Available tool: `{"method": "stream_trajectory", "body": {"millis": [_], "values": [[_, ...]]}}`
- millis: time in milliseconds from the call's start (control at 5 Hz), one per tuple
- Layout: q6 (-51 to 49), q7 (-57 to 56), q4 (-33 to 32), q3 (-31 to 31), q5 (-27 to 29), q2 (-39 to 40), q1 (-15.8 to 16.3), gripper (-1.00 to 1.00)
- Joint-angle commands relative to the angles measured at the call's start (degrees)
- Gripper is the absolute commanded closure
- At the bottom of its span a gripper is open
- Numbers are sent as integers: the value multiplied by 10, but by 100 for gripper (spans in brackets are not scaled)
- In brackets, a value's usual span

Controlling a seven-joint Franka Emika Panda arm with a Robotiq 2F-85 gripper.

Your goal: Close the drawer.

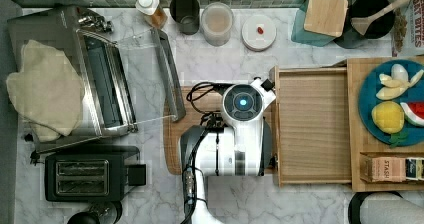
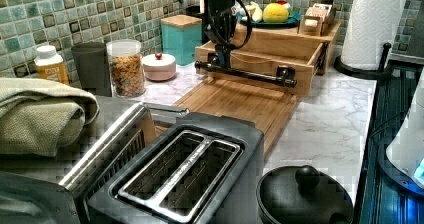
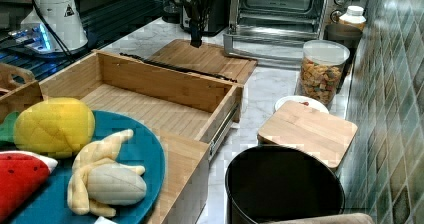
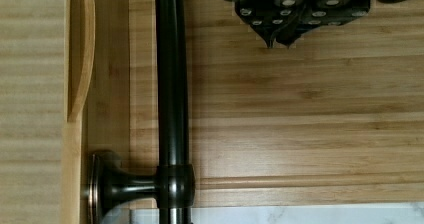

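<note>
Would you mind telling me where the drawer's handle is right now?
The dark bar handle runs along the open drawer's front in the left view, above the cutting board, with the claw just beside it.

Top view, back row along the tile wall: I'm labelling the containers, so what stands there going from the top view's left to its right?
White-capped bottle → dark cup → clear jar → white lidded dish → teal canister with wooden lid → black pot holding a wooden spatula.
</note>
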Motion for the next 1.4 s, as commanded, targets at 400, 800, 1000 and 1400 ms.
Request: {"method": "stream_trajectory", "body": {"millis": [400, 800, 1000, 1400], "values": [[132, -62, -39, -19, -11, 32, -20, 100], [90, -19, -48, -28, -22, 19, -17, 100], [113, -17, -58, -36, -38, 29, -26, 100], [159, -100, -65, -74, -68, 35, -56, 100]]}}
